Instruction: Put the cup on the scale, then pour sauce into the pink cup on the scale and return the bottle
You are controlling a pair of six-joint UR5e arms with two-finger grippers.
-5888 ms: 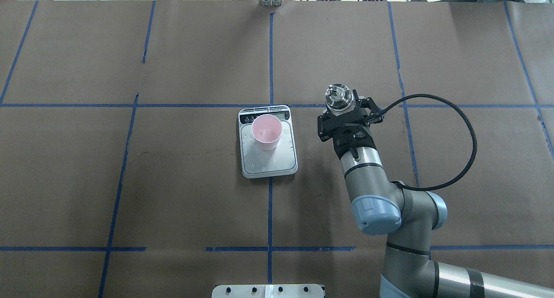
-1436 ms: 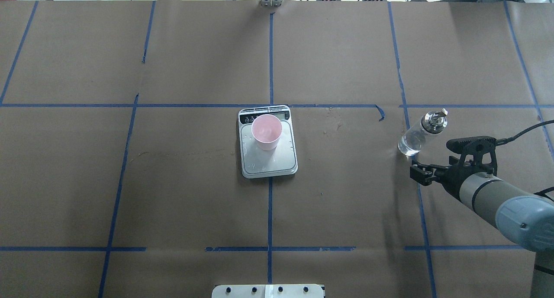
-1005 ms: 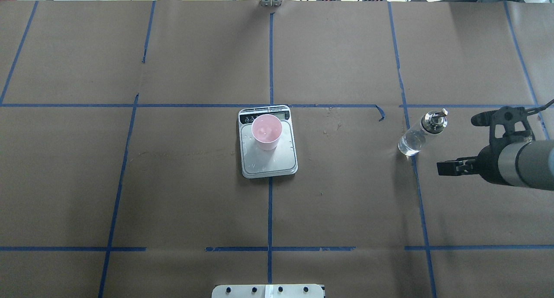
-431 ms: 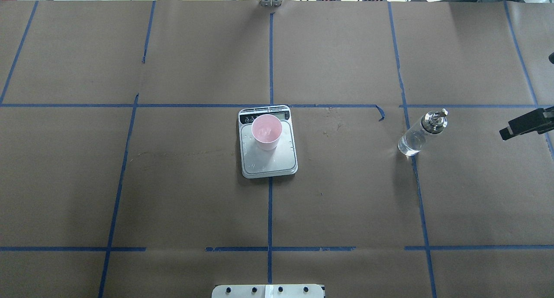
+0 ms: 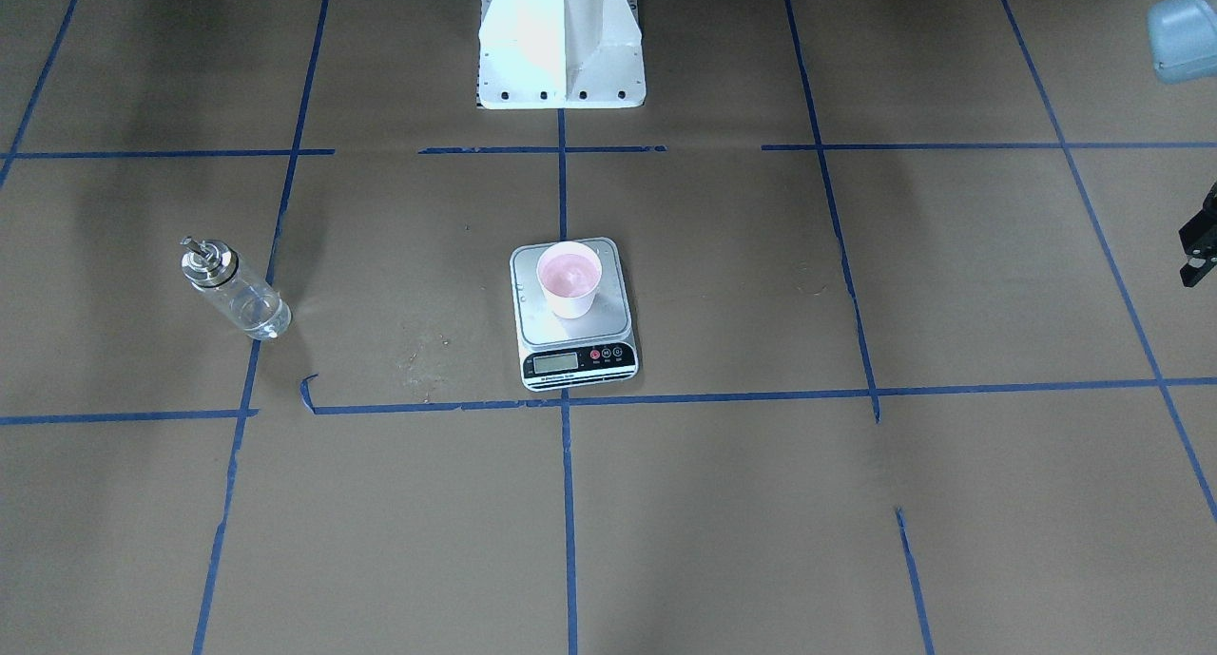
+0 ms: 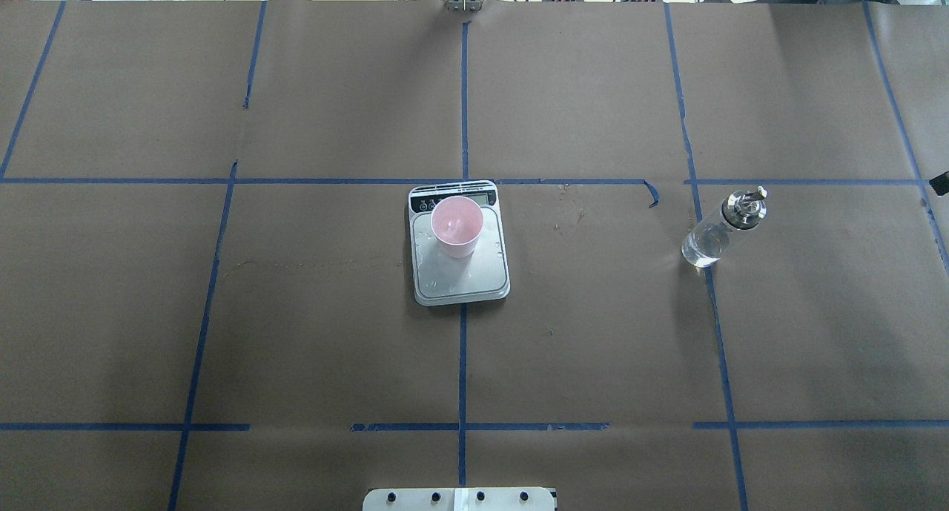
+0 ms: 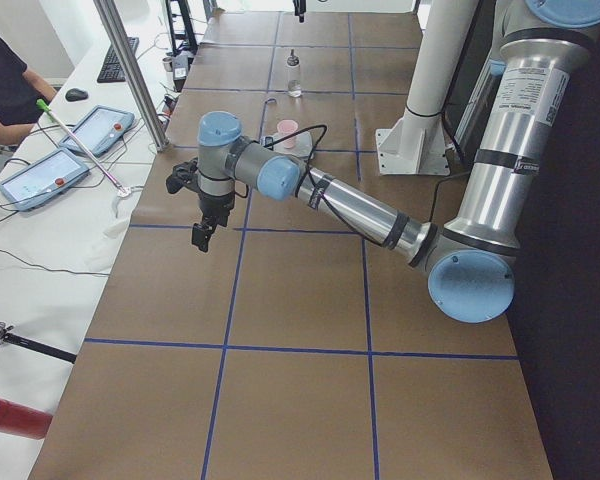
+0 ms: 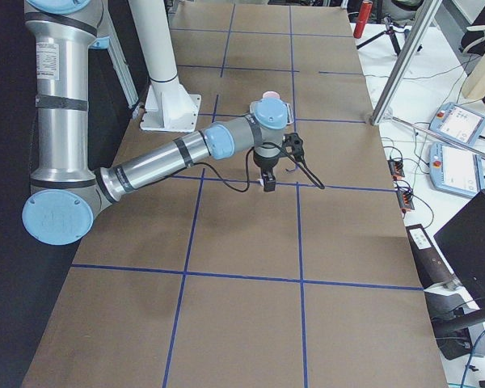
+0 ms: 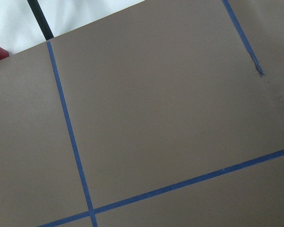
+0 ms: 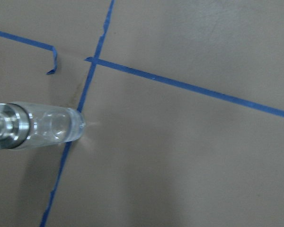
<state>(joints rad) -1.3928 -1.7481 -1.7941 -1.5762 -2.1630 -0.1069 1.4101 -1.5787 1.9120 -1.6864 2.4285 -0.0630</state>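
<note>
cup (image 6: 457, 225) sits upright on the scale (image 6: 463, 277) at the middle of the table (image 6: 593, 348), bottle (image 6: 718, 229) stands toward its right edge, and we cannot tell how open the left tool (image 7: 200, 238) or right tool (image 8: 268, 185) is.

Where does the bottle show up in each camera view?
Front-facing: bottle at left, mid-height.
Overhead: bottle at right, mid-height.
Exterior left: bottle tiny, top centre.
Exterior right: not visible.
Left wrist: not in it.
Right wrist: bottle at left edge.
Shared landmark: curled blue tape end beside it, also in front-facing and right wrist.
</note>
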